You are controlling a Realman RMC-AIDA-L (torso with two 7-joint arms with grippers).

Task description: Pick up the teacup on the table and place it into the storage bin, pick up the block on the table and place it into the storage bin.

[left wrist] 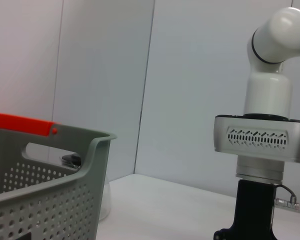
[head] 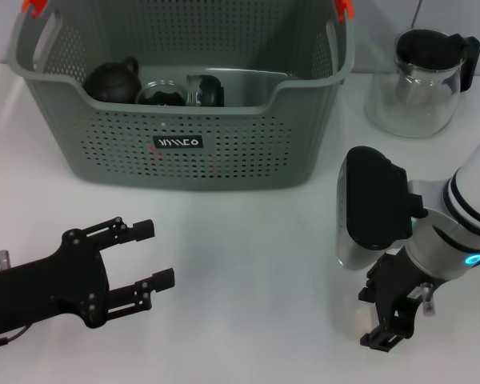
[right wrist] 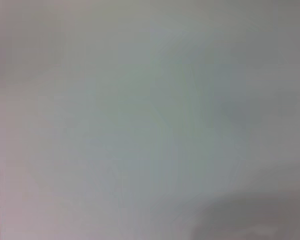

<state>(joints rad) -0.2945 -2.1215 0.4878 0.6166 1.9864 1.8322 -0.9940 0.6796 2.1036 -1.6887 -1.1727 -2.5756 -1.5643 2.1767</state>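
Reaching down at the table's (head: 248,240) near right, the right gripper (head: 390,318) points at the surface, its jaws part open. The left gripper (head: 144,264) is held up at the near left, 2 fingers (head: 132,232) spread, empty. The bin (head: 184,120), its black label unreadable, stands at the back holding a dark teapot (head: 112,80).

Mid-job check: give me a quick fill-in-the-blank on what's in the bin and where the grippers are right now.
1. The dark teapot lies inside the storage ____.
2. The left gripper has its fingers ____.
3. The glass teapot has a ____ lid.
4. The right gripper points ____ at the table.

Missing words: bin; open; black; down
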